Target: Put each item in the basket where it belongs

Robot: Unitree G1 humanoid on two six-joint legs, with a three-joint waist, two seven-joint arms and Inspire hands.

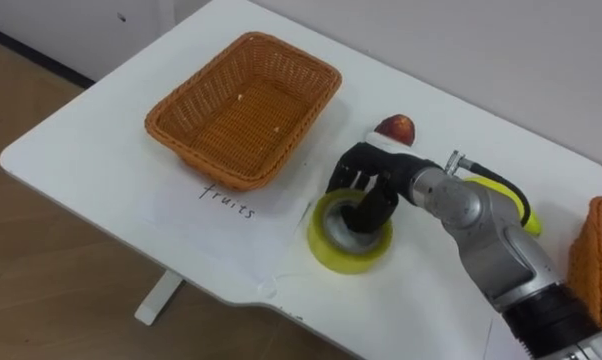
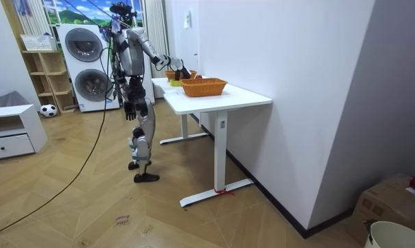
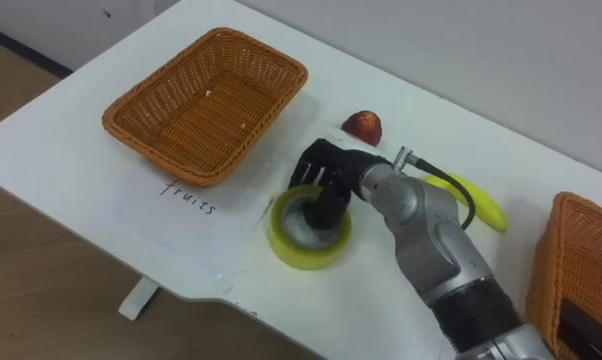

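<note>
Right hand fingers sink into tape roll, grip unclear; room view shows left hand hanging.

Handwritten word "fruits", dark ink, on white sheet lying just before left wicker basket.

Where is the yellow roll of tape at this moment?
In the left eye view the yellow roll of tape lies on the white table under the right hand, right of the orange wicker basket.
</note>
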